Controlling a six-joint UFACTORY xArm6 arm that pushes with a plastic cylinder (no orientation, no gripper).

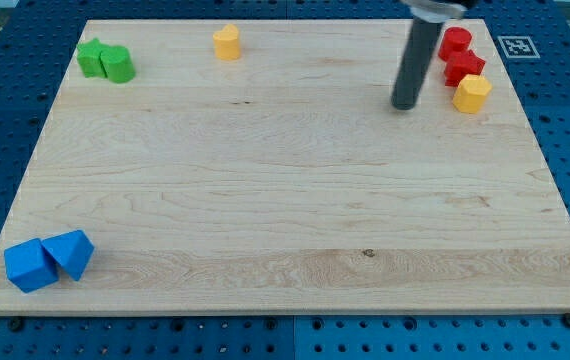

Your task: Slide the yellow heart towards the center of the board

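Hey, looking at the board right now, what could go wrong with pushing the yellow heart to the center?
1. Two yellow blocks: the heart sits at the top edge, while my tip is beside the other yellow block, so I might push the wrong one.
2. The heart is close to the board's top edge; a push from the wrong side could send it off.

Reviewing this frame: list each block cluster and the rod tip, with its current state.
Yellow heart block: top edge, untouched.
Yellow hexagonal block: touching the red star block, top right.
Two green blocks: touching, top left.
Two blue blocks: touching, bottom left.
My tip: left of yellow hexagonal block, apart.
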